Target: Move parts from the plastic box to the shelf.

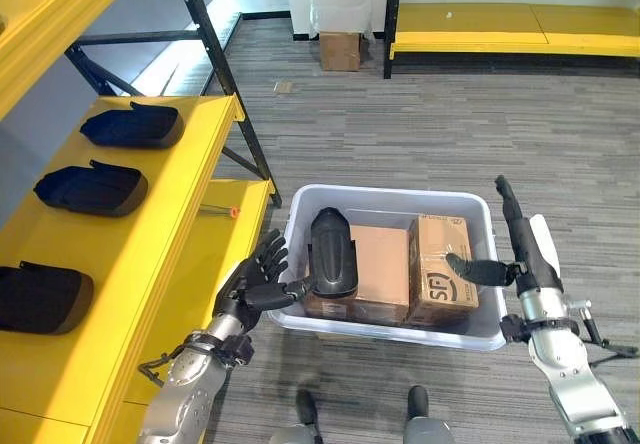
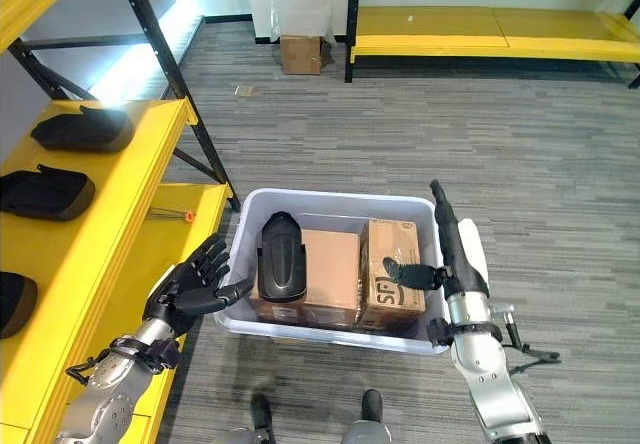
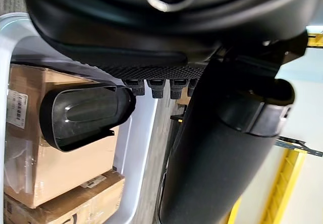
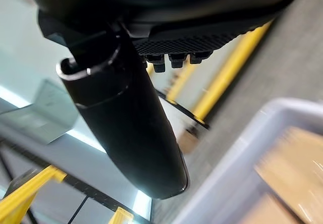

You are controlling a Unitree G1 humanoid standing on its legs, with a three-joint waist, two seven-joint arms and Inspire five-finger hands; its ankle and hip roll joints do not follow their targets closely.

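- A white plastic box (image 1: 480, 336) sits on the grey carpet floor (image 1: 440, 124), just right of the yellow metal shelf (image 1: 170, 199). In it, one black moulded oblong part (image 1: 332, 252) lies on top of a brown cardboard carton (image 1: 380, 264); a second, upright brown carton (image 1: 441, 269) stands to its right.
- The part's long axis runs near to far, and it sits toward the left end of the box.
- The left hand (image 1: 262, 276) hovers at the box's left wall, fingers spread wide and holding nothing, thumb reaching over the rim toward the part. It is clearly the nearer hand; the part lies just to its right.
- The right hand (image 1: 520, 239) is at the right end of the box, fingers straight and pointing far, thumb out toward the upright carton, holding nothing.
- Three similar black parts (image 1: 92, 188) already lie along the shelf, to the left.
- The left wrist view adds the part's glossy top face (image 3: 83, 113) and its raised rim, seen close past the fingertips (image 3: 156, 85); whether the hand touches the part, I cannot tell.
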